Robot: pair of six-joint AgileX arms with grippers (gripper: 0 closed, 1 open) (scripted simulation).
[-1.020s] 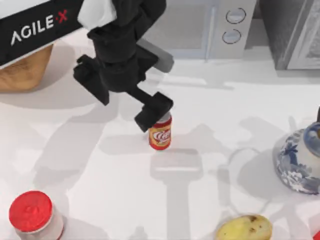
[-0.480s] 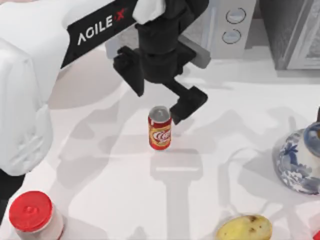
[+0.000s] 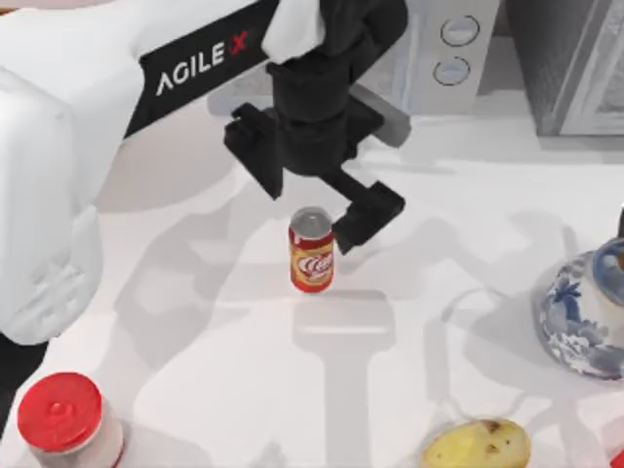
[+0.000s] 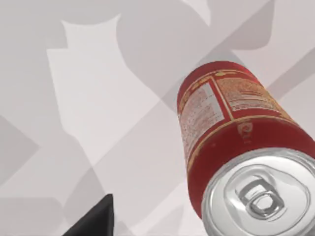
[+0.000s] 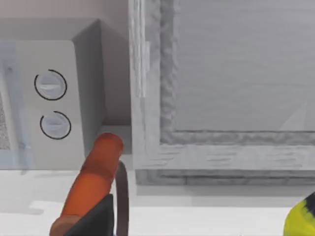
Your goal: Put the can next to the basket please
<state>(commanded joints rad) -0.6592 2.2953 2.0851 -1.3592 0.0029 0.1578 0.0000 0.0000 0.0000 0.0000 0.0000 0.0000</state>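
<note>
Left jaws (image 3: pixel 307 200) lower than before, open astride upright can (image 3: pixel 311 250)

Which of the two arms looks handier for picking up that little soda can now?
The left one, I'd say. Its hand hovers right above the can, fingers spread at either side, while the can stands upright on the table.

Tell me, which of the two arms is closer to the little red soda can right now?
The left. Its gripper hangs open just above and behind the can, one finger beside the can's top, not gripping it. The right arm is parked off toward the table's right, well away.
</note>
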